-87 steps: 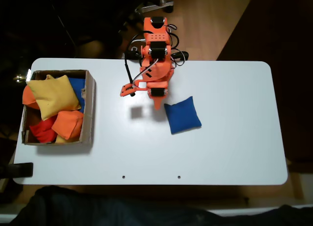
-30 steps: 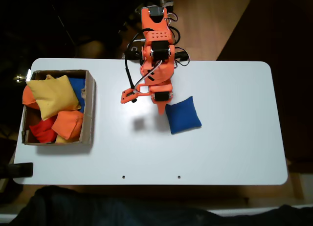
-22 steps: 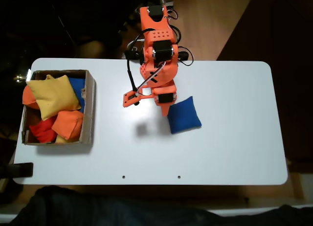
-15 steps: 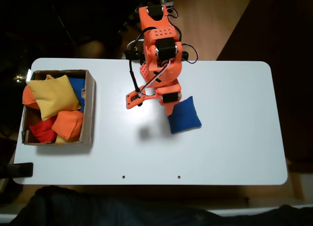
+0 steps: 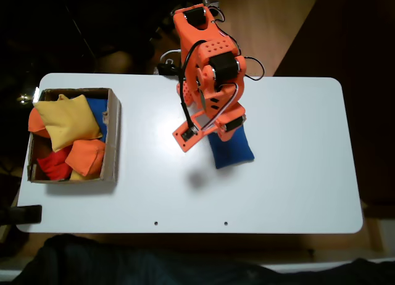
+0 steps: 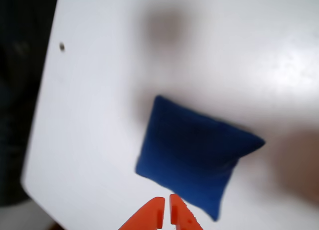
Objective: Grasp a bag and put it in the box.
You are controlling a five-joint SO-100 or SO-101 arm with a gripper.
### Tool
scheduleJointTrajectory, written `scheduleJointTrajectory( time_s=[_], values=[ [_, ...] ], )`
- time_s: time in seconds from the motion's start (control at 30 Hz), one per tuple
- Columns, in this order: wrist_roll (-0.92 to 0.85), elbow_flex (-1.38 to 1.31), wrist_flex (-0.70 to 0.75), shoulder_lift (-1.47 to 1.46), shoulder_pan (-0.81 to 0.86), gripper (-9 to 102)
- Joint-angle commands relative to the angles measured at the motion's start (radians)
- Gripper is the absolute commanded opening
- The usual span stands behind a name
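Note:
The blue bag (image 5: 233, 150) lies flat on the white table, right of centre in the fixed view. The orange arm (image 5: 210, 75) reaches over it and covers its upper left part. My gripper (image 5: 217, 134) hangs above that edge of the bag. In the wrist view the bag (image 6: 192, 158) fills the middle, and the two orange fingertips of the gripper (image 6: 165, 214) sit pressed together at the bottom edge, shut and holding nothing. The brown cardboard box (image 5: 114, 134) stands at the table's left end.
The box holds a large yellow bag (image 5: 66, 119), an orange bag (image 5: 86, 155), a red bag (image 5: 54, 165) and a patch of blue. The white table (image 5: 296, 180) has bare surface between box and arm. A dark object (image 5: 24, 214) sits at the front left corner.
The arm has swung to the right and out over the blue bag, now covering its upper left corner. The bag and the box have not moved.

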Motion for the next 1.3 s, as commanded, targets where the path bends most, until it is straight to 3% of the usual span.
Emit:
scheduleJointTrajectory(
  time_s=[0.0, 0.57, 1.27],
  values=[
    [-0.054, -0.077, 0.02, -0.035, -0.017, 0],
    [-0.247, -0.262, 0.084, -0.288, -0.074, 1],
    [-0.311, -0.333, 0.097, -0.515, -0.149, 1]
  ],
)
